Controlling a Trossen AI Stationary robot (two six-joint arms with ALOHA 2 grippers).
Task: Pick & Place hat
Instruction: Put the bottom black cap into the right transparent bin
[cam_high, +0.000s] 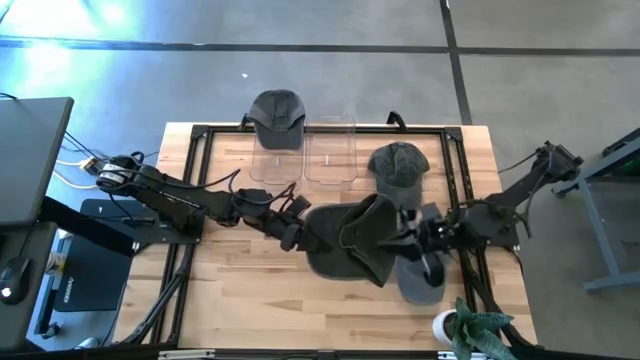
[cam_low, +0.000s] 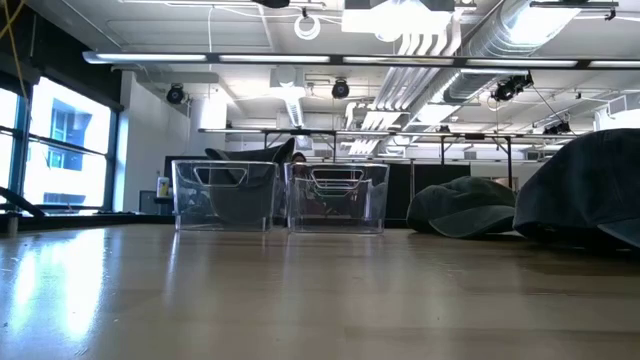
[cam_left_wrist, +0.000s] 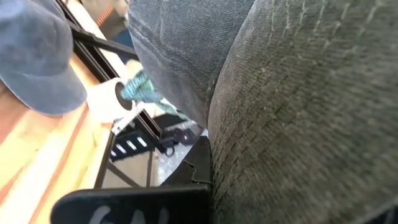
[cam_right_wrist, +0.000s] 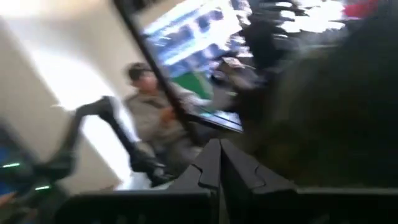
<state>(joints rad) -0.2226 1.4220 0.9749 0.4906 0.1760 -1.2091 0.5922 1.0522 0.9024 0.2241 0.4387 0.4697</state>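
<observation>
You have both arms meeting at the centre of the high view, with a dark hat (cam_high: 362, 238) bunched between them well above the table (cam_high: 240, 290). The left gripper (cam_high: 298, 224) comes in from the left of the frame and the right gripper (cam_high: 425, 232) from the right; the left has its jaws clamped on an edge of that hat, the right's are shut and empty beside it, and in the left wrist view the fabric fills most of the frame.

One hat already sits in the left clear bin (cam_high: 277, 150) at the upper centre of the frame. The right clear bin (cam_high: 331, 152) beside it looks empty. A grey hat (cam_high: 398, 165) lies on the table just right of the bins, and a lighter hat (cam_high: 421, 280) lies lower right, partly under the right arm.

By my reading you are mid-carry: one hat placed, one in hand and not yet at a bin, two left to pick.
</observation>
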